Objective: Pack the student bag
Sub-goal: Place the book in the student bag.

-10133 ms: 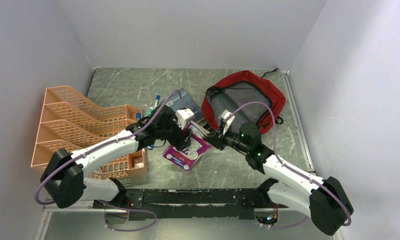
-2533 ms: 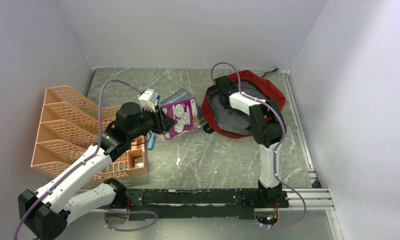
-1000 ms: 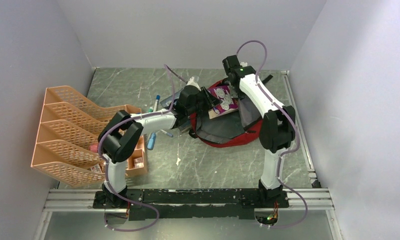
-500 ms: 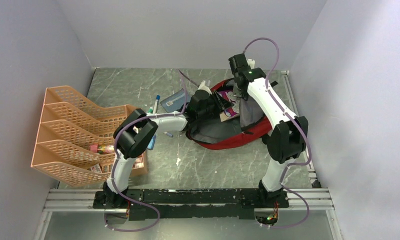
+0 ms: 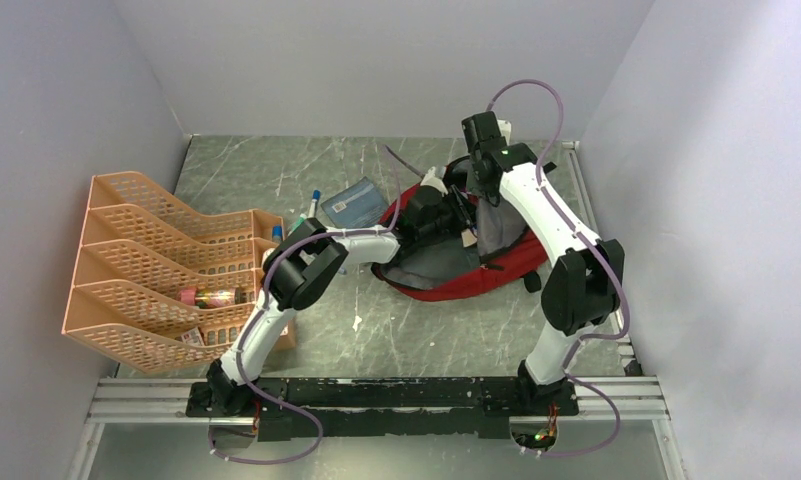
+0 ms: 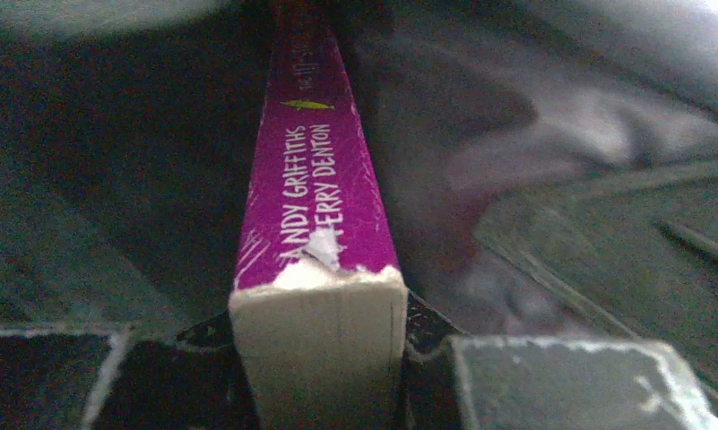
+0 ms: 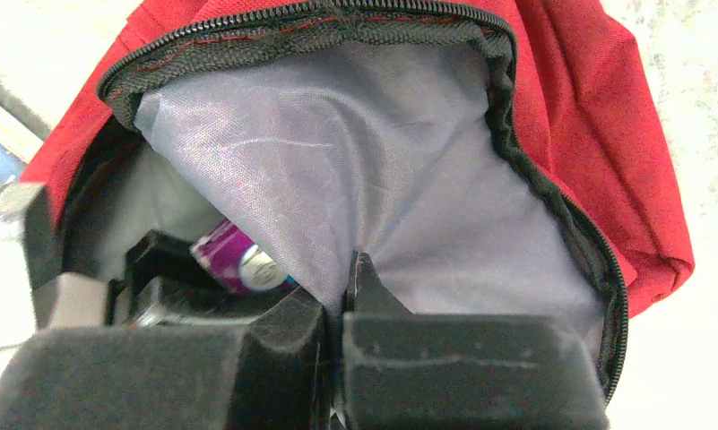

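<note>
The student bag [image 5: 501, 268] lies right of centre on the worktop [image 5: 416, 330], its mouth gaping toward the arms. The right pincer [image 7: 340, 327] is pinched tight on the bag's grey lining [image 7: 337, 179] at the upper rim. The left pincer [image 6: 317, 372] clamps a book [image 6: 312, 197] by its purple spine. The book's far end reaches into the dark opening, probably inside the bag, though the wrist view is murky. An orange organiser [image 5: 146, 250] stands at the left edge of the frame, with a flat blue item [image 5: 351, 203] between it and the bag.
</note>
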You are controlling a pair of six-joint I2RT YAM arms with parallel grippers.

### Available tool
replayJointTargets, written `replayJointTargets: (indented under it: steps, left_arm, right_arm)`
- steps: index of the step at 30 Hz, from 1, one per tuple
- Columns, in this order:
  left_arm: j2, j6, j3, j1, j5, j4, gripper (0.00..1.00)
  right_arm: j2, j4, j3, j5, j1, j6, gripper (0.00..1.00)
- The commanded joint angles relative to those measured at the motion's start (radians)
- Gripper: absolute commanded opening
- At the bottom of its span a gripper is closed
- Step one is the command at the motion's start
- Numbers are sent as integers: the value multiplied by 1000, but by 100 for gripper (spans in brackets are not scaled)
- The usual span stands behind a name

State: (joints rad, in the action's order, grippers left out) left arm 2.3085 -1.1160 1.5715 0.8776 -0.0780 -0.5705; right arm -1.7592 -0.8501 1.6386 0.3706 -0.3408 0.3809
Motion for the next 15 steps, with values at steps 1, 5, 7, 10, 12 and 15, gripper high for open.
replayJointTargets:
  steps: [1,5,7,10,12,15]
  left_arm:
    - [39,-6,117,20,-47,-158,5]
    - [75,11,147,37,-9,-154,5]
    - [103,-1,173,39,2,-155,5]
    - [155,-22,224,38,13,-147,5]
    - [184,-23,269,39,15,-121,5]
    - [208,3,338,43,40,-25,5]
  right_arm:
    - [62,96,-30,-51,0,-6,0]
    - [81,137,-59,-98,-2,-16,0]
    - [80,140,-60,-107,-6,-17,0]
    - [77,143,-67,-117,-11,-20,0]
    - [79,147,-74,-122,-14,-20,0]
    - [86,156,-78,-119,-14,-20,0]
